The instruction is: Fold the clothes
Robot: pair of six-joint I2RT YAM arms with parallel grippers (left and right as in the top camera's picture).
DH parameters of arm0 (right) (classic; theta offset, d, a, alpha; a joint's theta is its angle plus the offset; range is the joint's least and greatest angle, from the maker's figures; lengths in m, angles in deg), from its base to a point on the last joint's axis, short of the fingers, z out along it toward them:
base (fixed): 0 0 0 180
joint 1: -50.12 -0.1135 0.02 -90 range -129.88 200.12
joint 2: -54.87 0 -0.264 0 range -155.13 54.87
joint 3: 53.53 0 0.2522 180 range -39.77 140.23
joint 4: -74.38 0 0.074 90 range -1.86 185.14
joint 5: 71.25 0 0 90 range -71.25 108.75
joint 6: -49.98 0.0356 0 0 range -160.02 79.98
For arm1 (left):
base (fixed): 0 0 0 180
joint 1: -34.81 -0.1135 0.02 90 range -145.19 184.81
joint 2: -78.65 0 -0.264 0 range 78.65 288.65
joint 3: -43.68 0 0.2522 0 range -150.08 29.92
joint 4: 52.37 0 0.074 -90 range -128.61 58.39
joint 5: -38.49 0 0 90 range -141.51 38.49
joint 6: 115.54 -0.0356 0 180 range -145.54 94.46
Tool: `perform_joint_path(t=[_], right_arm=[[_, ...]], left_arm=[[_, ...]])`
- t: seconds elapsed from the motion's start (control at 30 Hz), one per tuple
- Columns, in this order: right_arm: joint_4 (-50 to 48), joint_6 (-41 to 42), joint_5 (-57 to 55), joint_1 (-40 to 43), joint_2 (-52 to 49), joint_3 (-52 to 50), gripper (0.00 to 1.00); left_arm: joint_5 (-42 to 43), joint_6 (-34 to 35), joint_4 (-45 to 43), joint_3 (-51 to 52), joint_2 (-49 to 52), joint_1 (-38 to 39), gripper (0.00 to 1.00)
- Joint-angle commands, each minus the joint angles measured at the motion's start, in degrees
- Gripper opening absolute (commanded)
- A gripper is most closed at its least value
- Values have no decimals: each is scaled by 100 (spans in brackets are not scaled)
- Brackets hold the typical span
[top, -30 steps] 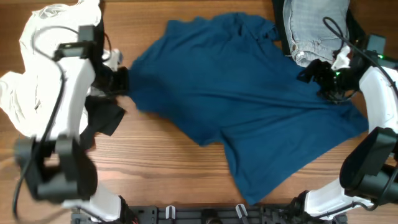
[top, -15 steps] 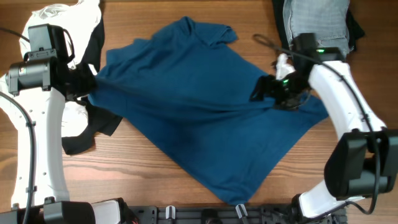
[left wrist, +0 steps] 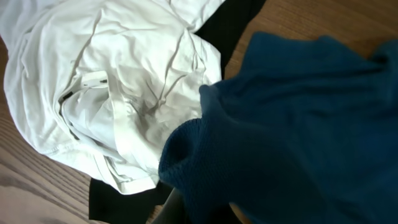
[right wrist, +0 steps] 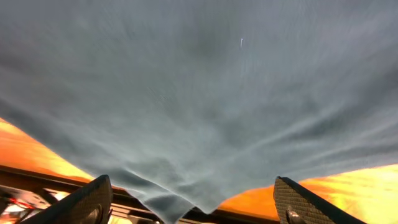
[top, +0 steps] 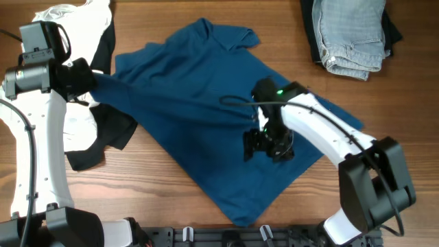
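Note:
The dark-blue shirt (top: pixel 199 103) of the clothes lies spread across the middle of the table, with some creases. My left gripper (top: pixel 87 80) is shut on its left edge and holds that edge lifted and stretched; in the left wrist view the blue cloth (left wrist: pixel 292 124) bunches over the jaws (left wrist: pixel 205 211). My right gripper (top: pixel 265 145) hovers over the shirt's lower right part. It stands open, its fingers (right wrist: pixel 87 199) wide apart, and the blue fabric (right wrist: pixel 199 93) fills the view beyond them.
A white garment (top: pixel 75 14) (left wrist: pixel 112 93) and a black one (top: pixel 110 130) (left wrist: pixel 118 199) lie heaped at the left under my left arm. Folded light-blue jeans (top: pixel 353 34) sit at the back right. Bare wood (top: pixel 384 116) shows right of the shirt.
My right gripper has swept from the shirt's right side leftwards and forwards over its lower middle. The left gripper has drawn the shirt's edge further left and back.

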State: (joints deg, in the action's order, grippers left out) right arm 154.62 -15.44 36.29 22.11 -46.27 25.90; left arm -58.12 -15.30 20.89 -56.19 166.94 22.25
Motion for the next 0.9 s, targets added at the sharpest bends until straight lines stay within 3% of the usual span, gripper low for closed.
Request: perform_joint_path(t=[0.0, 0.23, 0.43, 0.87], right_arm=[[-138, 595, -229, -184, 85, -400, 85], [-807, 1029, -761, -24, 33, -713, 86], [-1051, 831, -785, 468, -415, -713, 86], [-2020, 584, -1036, 1388, -1510, -634, 85]], left_arm=[[-48, 98, -57, -57, 17, -42, 4], [588, 94, -42, -57, 17, -42, 4], [1180, 94, 162, -48, 17, -42, 4], [1281, 94, 286, -26, 24, 302, 4]])
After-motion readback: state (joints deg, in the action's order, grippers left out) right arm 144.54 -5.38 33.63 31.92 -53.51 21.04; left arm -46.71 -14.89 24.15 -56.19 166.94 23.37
